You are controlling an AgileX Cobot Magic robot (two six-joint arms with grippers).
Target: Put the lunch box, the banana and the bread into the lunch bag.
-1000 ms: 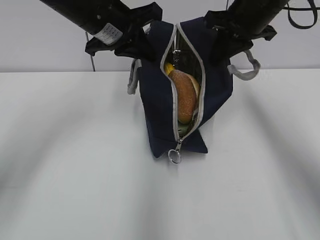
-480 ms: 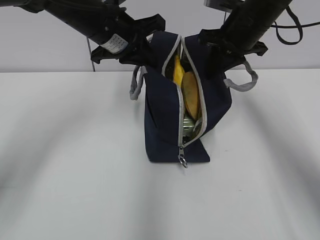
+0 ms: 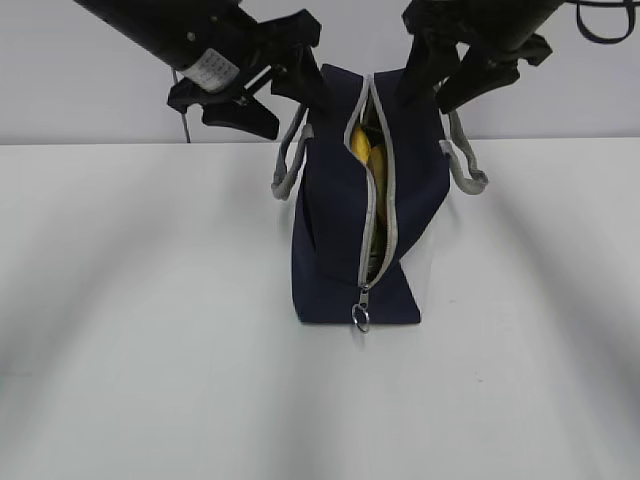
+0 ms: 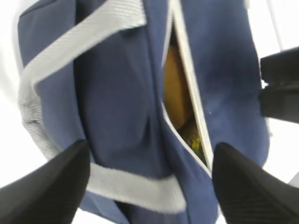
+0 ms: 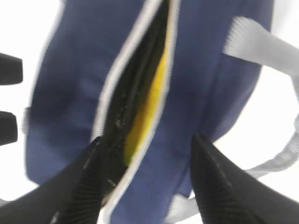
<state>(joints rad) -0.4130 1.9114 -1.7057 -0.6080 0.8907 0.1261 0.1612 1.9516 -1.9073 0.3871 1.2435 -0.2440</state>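
Note:
The navy lunch bag (image 3: 335,230) stands upright on the white table with its grey zipper unzipped to a narrow slit. The yellow banana (image 3: 360,145) shows in the top of the slit. In the left wrist view the golden-brown bread (image 4: 175,93) lies inside. The lunch box is hidden. My left gripper (image 3: 292,112) hangs open over the bag's left top edge, its fingers (image 4: 60,182) straddling a grey handle (image 4: 135,184). My right gripper (image 3: 425,100) is open over the right top edge, to the right of the slit and the banana (image 5: 149,102). Neither holds anything.
The zipper's ring pull (image 3: 361,318) hangs at the bag's near bottom end. Grey rope handles (image 3: 285,165) droop on both sides of the bag. White table (image 3: 150,350) surrounds the bag, with a pale wall behind.
Both grippers have opened and let go of the bag's top edges. The bag's mouth has narrowed to a slit, so less of the bread shows from outside.

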